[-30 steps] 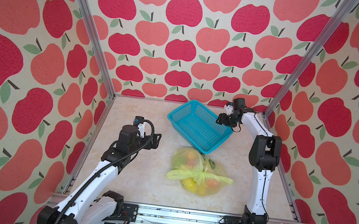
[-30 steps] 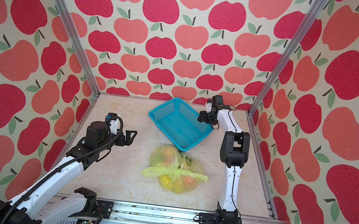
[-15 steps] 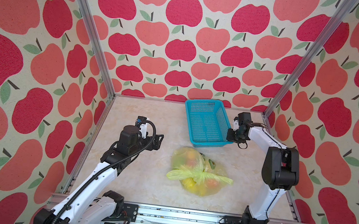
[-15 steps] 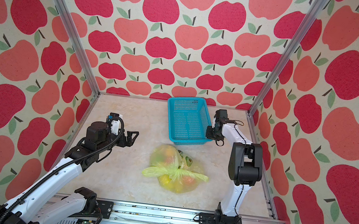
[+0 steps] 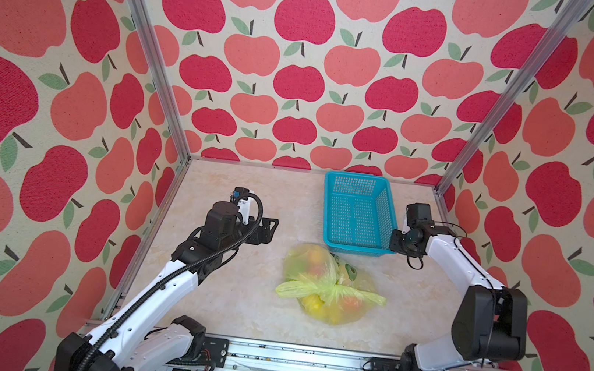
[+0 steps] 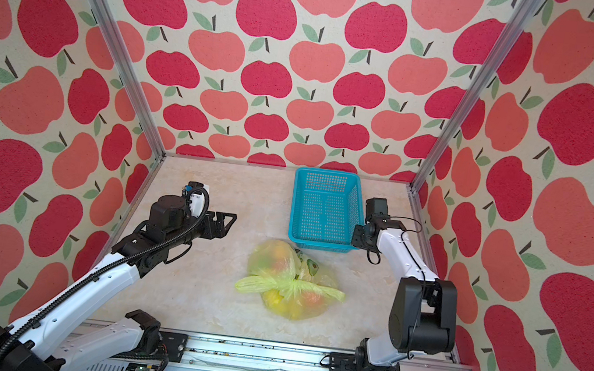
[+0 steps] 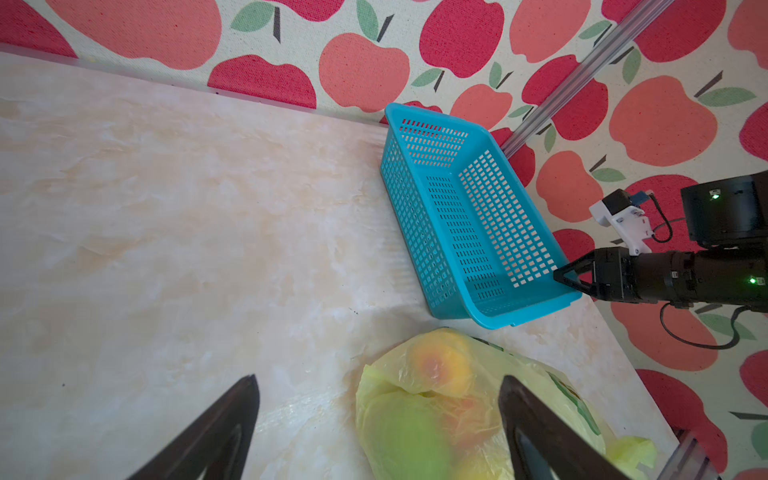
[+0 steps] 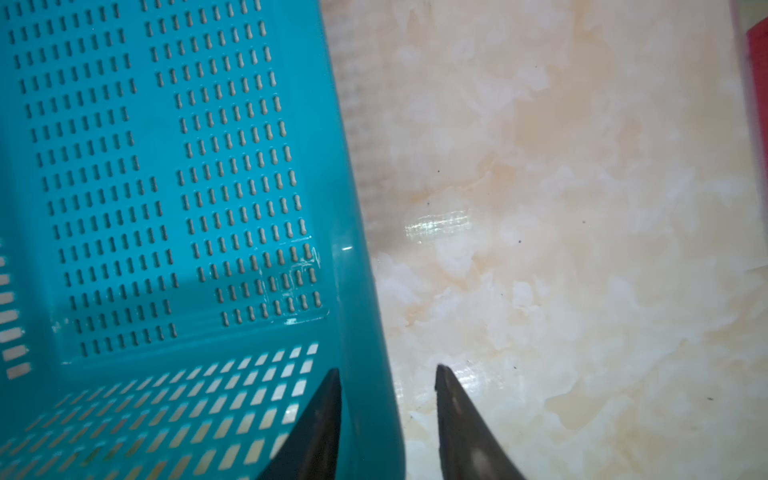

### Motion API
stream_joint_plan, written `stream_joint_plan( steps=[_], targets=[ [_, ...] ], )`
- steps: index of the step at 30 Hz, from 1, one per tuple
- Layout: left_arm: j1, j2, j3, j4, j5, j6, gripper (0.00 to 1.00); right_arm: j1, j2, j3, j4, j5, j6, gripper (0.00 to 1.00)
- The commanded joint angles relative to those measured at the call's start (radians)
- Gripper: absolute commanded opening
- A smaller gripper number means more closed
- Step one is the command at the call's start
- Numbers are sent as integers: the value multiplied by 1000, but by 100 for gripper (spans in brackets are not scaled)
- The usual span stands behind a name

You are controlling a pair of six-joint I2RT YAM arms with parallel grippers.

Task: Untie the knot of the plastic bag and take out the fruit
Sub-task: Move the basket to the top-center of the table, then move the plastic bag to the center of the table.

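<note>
Lying crosswise atop plastic bag (image 5: 306, 268), knot (image 5: 327, 289) w/ ends L–R (fruit (image 5: 313, 304) inside)

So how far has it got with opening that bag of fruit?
Barely started. Nothing looks done: the knot is still tied and the fruit sits inside the bag. In hand: the right gripper straddles the rim of the basket, jaws apart; the left gripper hovers open near the bag. Left: untie, take fruit out.
</note>
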Motion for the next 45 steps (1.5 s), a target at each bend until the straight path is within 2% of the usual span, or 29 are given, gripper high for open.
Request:
stream_joint_plan(
  steps=[1, 8, 11, 14, 19, 23, 32, 34, 35, 38, 39, 40, 43, 45],
  targets=[
    [-107, -2, 49, -51, -68, 53, 93, 40, -138, -27, -50, 71, 16, 54],
    [-388, 11, 58, -57, -252, 226, 95, 106, -502, -120, -90, 95, 41, 69],
    [-440, 15, 43, -42, -277, 274, 95, 135, -654, -166, -66, 30, 45, 72],
    [-453, 48, 49, -39, -224, 299, 95, 177, -750, -187, -49, -23, 52, 72],
    [-472, 170, 91, -67, -87, 329, 98, 215, -810, -220, -33, -47, 43, 72],
    [-502, 258, 114, -86, -164, 339, 99, 215, -818, -242, -48, -15, 33, 74],
    [-542, 452, 223, -147, -187, 397, 100, 218, -791, -253, -26, -35, 36, 74],
    [-541, 473, 229, -136, -187, 398, 90, 219, -781, -249, -25, -43, 37, 74],
    [-541, 481, 231, -128, -184, 398, 79, 220, -778, -248, -23, -44, 37, 74],
    [-525, 483, 232, -103, -170, 390, 18, 224, -770, -242, -14, -45, 33, 74],
    [-515, 474, 228, -96, -166, 380, 4, 226, -768, -244, -9, -48, 33, 73],
    [-502, 464, 221, -87, -164, 368, 0, 229, -769, -246, -2, -55, 30, 72],
    [-435, 388, 166, -59, -164, 306, 0, 261, -781, -261, 52, -102, 5, 63],
    [-358, 305, 103, -35, -131, 256, 0, 324, -799, -271, 94, -105, -11, 60]
  ],
)
